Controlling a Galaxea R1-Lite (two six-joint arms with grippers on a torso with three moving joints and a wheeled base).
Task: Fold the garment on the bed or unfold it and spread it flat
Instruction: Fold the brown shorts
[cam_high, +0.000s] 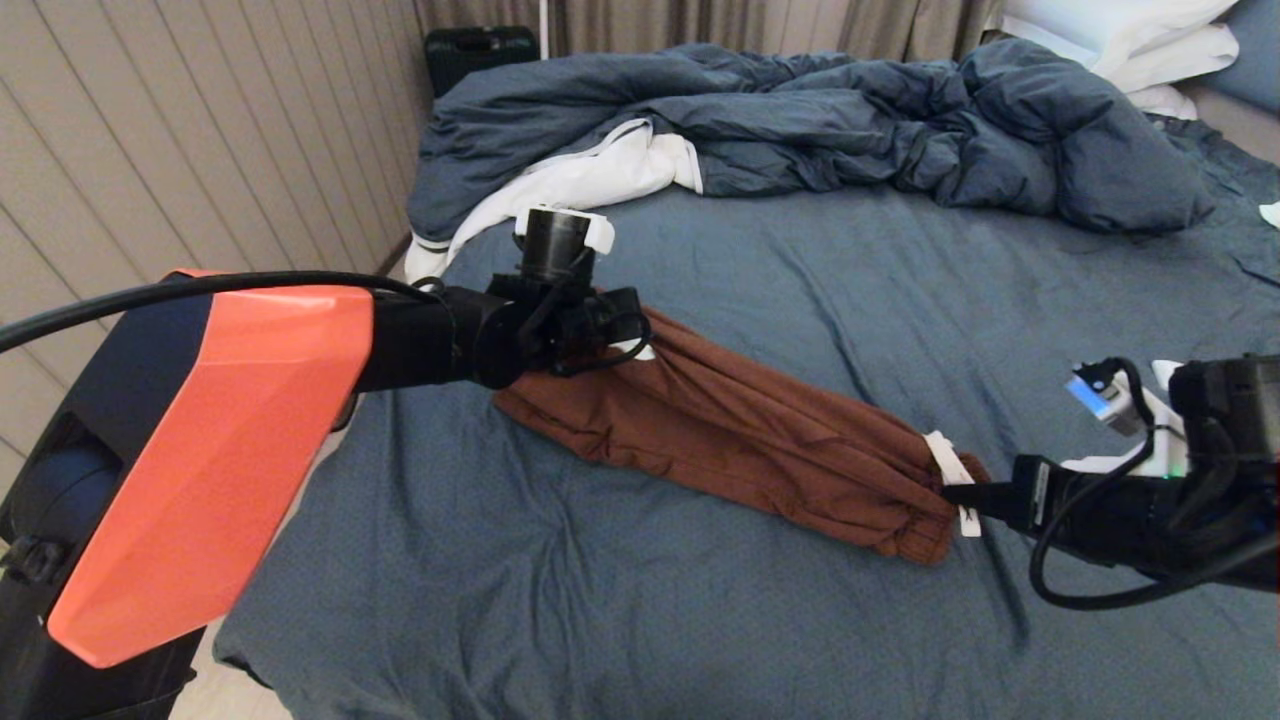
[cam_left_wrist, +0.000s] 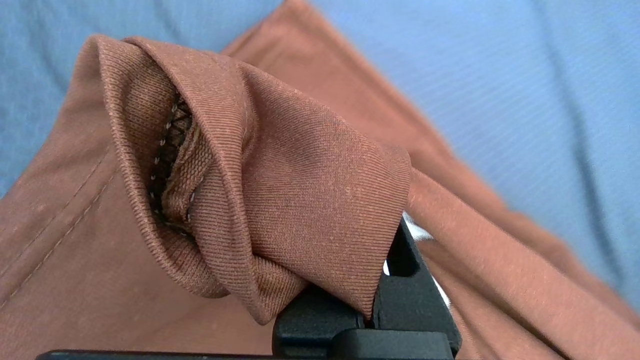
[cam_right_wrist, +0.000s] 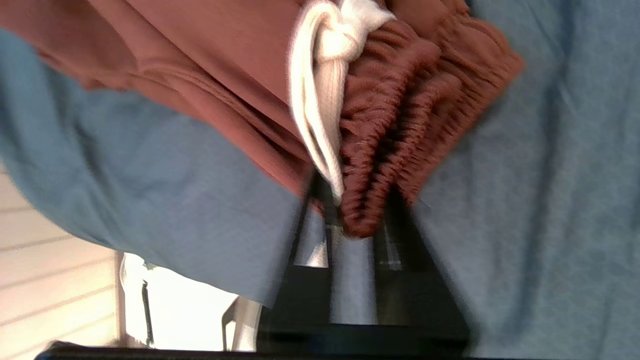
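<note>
The garment (cam_high: 740, 420), rust-brown shorts, lies stretched into a long band across the slate-blue bed (cam_high: 600, 600). My left gripper (cam_high: 620, 335) is shut on its hem end at the far left; in the left wrist view the folded hem (cam_left_wrist: 280, 200) is pinched in the gripper (cam_left_wrist: 377, 295). My right gripper (cam_high: 960, 495) is at the gathered waistband end by the white drawstring (cam_high: 948, 458). In the right wrist view that gripper (cam_right_wrist: 357, 210) has its jaws parted, with the waistband (cam_right_wrist: 400, 100) tip and drawstring (cam_right_wrist: 320, 100) lying between the tips.
A bunched blue duvet (cam_high: 850, 130) with white lining (cam_high: 590, 180) fills the far side of the bed, and white pillows (cam_high: 1130, 40) sit at the far right. The bed's left edge (cam_high: 260, 620) drops off beside a panelled wall. A black case (cam_high: 480, 50) stands beyond.
</note>
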